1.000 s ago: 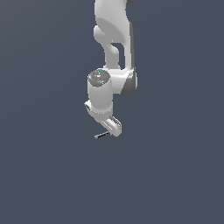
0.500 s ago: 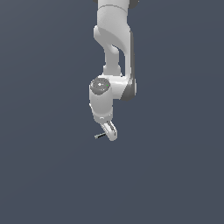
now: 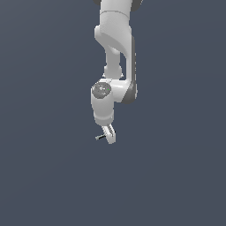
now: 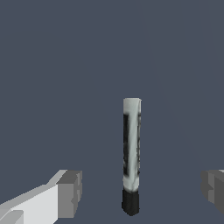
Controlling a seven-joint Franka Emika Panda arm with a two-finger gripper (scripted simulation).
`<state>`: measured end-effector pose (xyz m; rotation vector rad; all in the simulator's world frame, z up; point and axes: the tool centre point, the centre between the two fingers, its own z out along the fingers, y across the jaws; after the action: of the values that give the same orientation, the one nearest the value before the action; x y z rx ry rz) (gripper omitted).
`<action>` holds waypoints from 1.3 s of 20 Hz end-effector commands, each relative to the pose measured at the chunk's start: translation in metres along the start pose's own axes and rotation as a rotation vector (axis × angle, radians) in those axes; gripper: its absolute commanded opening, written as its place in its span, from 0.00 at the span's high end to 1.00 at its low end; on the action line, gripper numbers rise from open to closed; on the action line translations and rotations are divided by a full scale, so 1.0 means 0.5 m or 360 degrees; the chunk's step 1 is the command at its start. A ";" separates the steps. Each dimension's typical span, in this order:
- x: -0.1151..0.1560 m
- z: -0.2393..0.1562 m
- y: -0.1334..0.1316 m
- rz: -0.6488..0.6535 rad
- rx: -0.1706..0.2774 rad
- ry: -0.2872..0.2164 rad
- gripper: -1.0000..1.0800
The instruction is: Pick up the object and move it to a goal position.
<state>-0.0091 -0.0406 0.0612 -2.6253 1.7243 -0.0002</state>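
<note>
Straddling pen-like stick (image 4: 131,157), fingers (image 4: 70,193) spread wide, not touching.

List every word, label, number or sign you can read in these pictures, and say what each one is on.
None: no readable text in either view.
The pen-like stick has dark streaks along its light barrel in the wrist view, but they form no letters or numbers.
The gripper and arm are plain white, with no markings that can be made out.
The background is a plain dark grey with nothing written on it.
</note>
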 end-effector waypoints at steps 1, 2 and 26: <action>0.000 0.002 0.001 0.0019 -0.0001 0.0000 0.04; 0.000 0.003 0.001 0.0020 -0.0001 0.0000 0.04; 0.000 0.103 0.001 0.0020 -0.0001 0.0000 1.00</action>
<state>-0.0099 -0.0408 0.0097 -2.6148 1.7414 0.0008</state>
